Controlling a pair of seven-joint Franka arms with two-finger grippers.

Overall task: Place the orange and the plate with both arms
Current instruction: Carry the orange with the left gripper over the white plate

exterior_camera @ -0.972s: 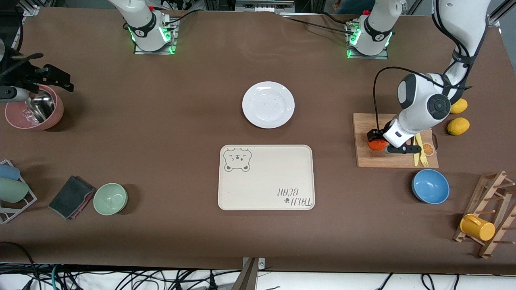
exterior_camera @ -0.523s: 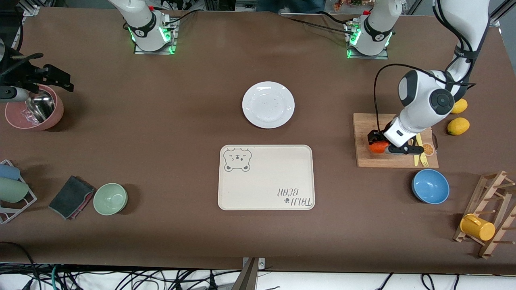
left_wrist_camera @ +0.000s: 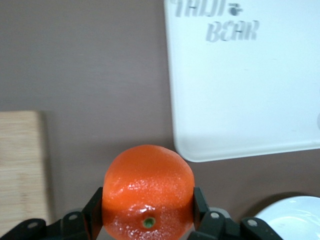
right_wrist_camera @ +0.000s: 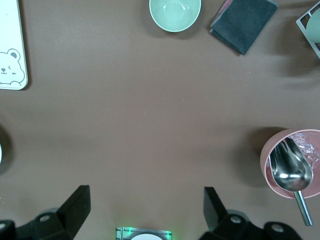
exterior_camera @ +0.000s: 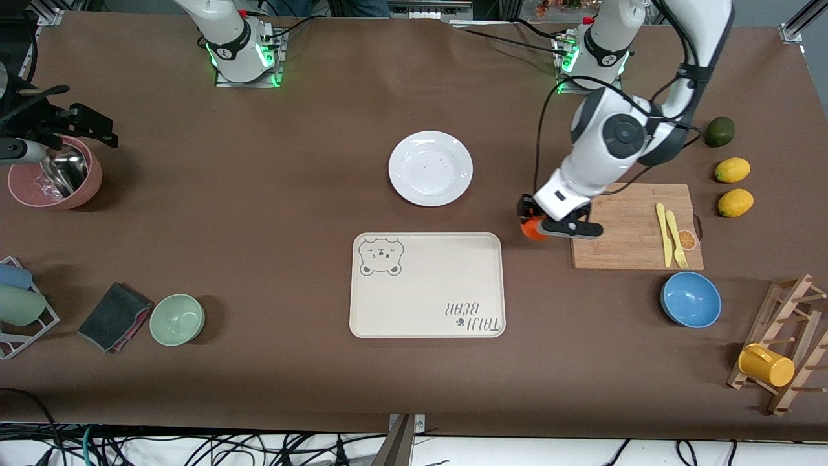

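The front camera is looking down from high across the table (exterior_camera: 259, 194), facing both arm bases and taking in the whole surface. The left wrist camera is pointing down close over the orange (left_wrist_camera: 148, 191), catching the bear-print tray (left_wrist_camera: 240, 90) corner, the cutting board (left_wrist_camera: 20, 165) and the plate (left_wrist_camera: 295, 220) edge — all shared with the front view. The right wrist camera is looking straight down from higher up, sharing the green bowl (right_wrist_camera: 175, 13), the folded cloth (right_wrist_camera: 243, 24) and the pink bowl (right_wrist_camera: 280, 150) — plus the tray's bear corner.
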